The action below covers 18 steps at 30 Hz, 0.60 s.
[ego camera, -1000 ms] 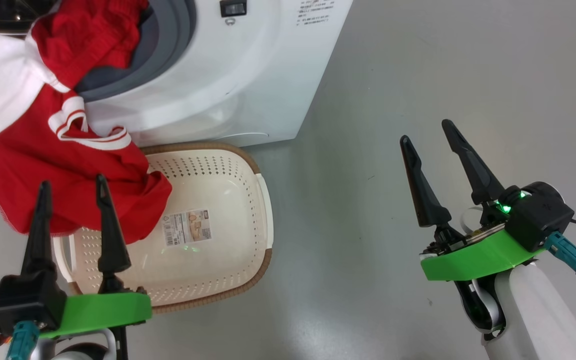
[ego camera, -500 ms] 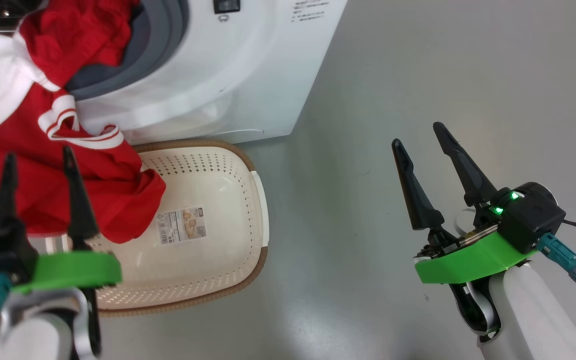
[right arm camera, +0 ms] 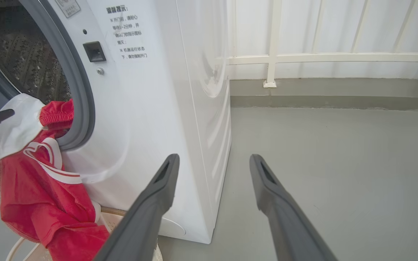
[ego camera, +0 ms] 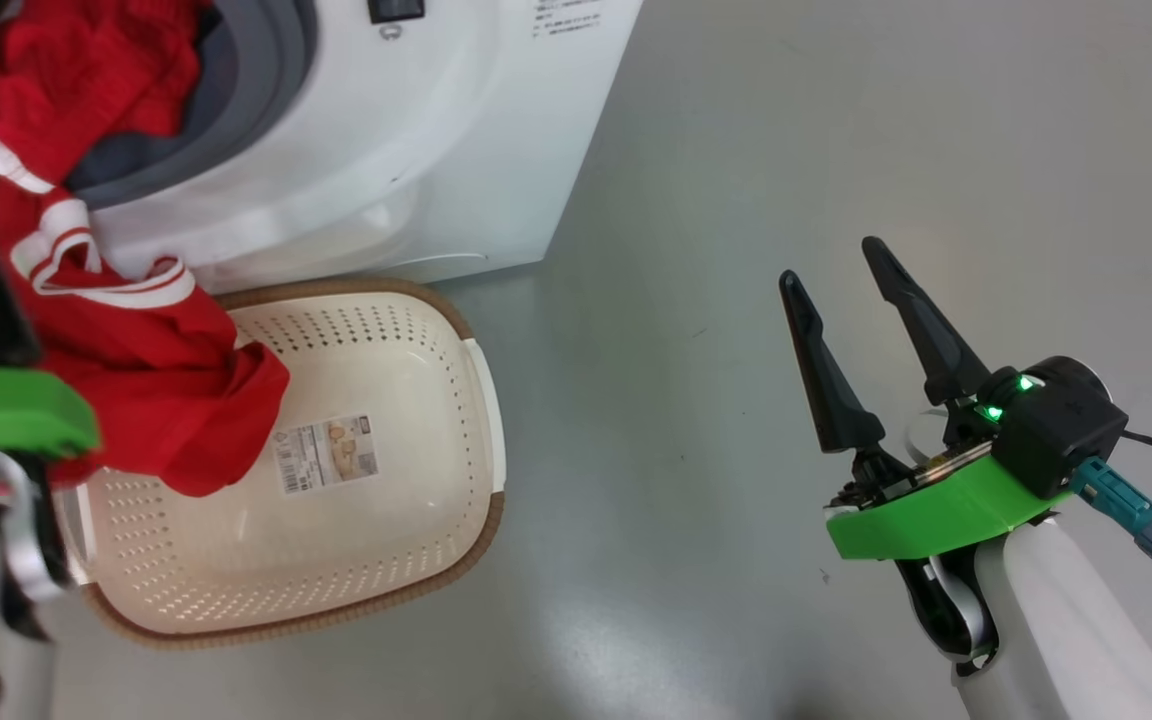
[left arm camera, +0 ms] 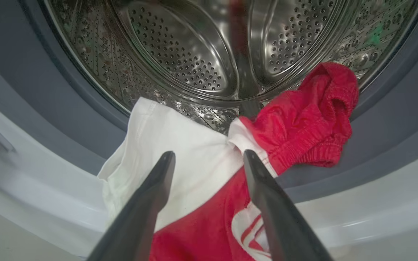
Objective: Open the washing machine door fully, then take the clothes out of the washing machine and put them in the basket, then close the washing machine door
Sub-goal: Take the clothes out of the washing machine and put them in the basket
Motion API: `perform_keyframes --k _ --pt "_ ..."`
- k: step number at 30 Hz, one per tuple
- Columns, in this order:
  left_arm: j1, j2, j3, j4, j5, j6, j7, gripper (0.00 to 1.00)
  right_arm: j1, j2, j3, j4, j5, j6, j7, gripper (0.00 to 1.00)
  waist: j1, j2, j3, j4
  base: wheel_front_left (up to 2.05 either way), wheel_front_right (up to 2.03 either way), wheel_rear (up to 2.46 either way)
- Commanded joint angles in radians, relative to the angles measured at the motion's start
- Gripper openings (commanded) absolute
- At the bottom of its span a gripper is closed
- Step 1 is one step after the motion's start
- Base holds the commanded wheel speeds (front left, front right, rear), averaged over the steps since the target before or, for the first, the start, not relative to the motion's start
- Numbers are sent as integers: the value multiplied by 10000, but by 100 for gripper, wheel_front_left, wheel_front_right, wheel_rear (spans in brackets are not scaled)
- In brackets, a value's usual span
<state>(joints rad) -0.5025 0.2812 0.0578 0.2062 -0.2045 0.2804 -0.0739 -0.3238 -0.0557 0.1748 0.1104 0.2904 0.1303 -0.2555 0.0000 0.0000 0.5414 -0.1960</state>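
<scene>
Clothes hang from washing machine over basket

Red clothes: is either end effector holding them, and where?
Nothing is held: the left end effector is open before the clothes, the right end effector open too.

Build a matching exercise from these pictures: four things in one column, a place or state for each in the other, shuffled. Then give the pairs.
Column one
1. clothes
2. basket
3. right gripper
4. left gripper

Column two
a. open, over bare floor, holding nothing
b. open, pointed at the fabric at the mouth of the drum
c. standing on the floor in front of the washing machine
d. hanging out of the drum mouth, down over the basket

Pairs: 1-d, 2-c, 3-a, 4-b
</scene>
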Motion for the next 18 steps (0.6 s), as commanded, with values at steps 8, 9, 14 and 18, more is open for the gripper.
perform_keyframes --k 8,9,14,18 --pt "-1226 1011 404 795 26 -126 1 100 -114 50 292 -150 125 4 -63 100 0 0 116 -141 0 0 0" --pt "-1322 1042 368 961 23 -149 113 100 -122 51 303 -145 131 4 -63 100 0 0 120 -149 0 0 0" --pt "-1828 1233 212 1601 53 -189 722 100 -157 52 366 -113 129 4 -63 100 0 0 123 -198 0 0 0" --pt "-2043 1370 -5 1798 196 -210 1254 100 -157 53 392 -83 139 4 -63 100 0 0 104 -230 0 0 0"
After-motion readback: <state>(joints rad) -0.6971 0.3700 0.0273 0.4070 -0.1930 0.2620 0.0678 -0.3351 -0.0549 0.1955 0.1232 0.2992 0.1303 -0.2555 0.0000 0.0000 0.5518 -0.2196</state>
